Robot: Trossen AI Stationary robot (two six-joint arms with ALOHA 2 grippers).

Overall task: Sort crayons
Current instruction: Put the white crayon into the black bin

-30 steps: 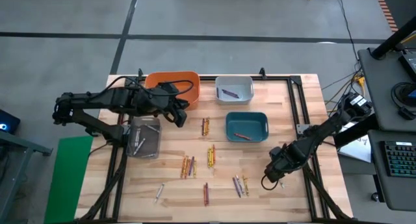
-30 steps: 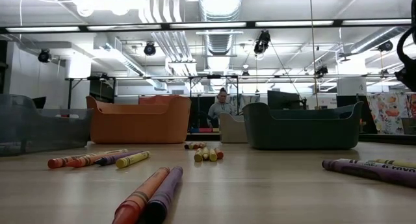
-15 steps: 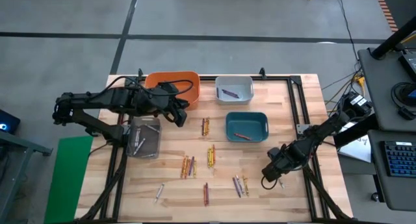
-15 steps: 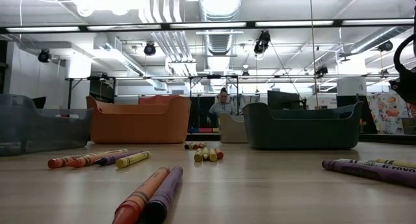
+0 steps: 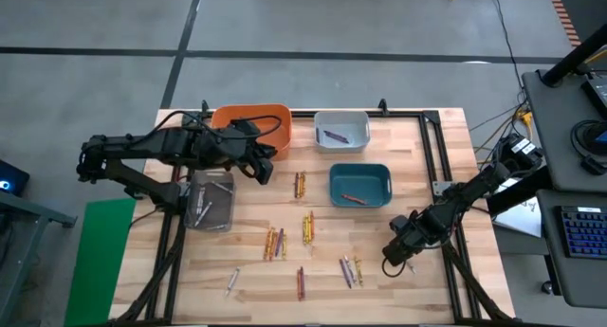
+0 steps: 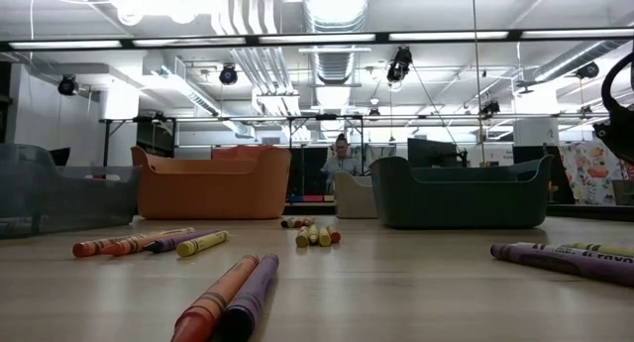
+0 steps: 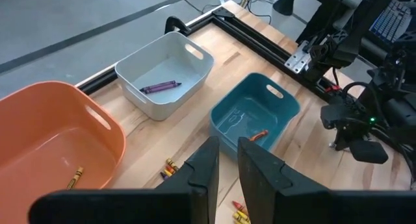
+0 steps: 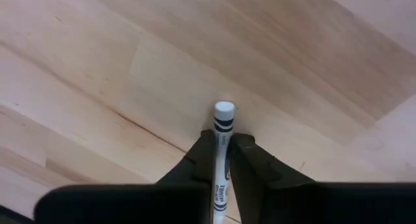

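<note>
The right hand (image 8: 221, 160) is closed on a white crayon (image 8: 221, 146), whose long axis runs between the fingers; the grey bin (image 5: 211, 200) lies far left.

The left hand (image 7: 223, 160) hovers nearly closed, empty.

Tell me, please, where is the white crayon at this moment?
The white crayon sits clamped between the fingers of the right tool, low over the table's right front part, just right of the purple and yellow crayons in the high view.

Legible text: none confirmed. White crayon (image 8: 221, 152) carries dark print along its wrapper in the right wrist view; letters too small to make out. Purple crayons (image 6: 565, 260) at the bench edge show faint wrapper marks, also unreadable.
</note>
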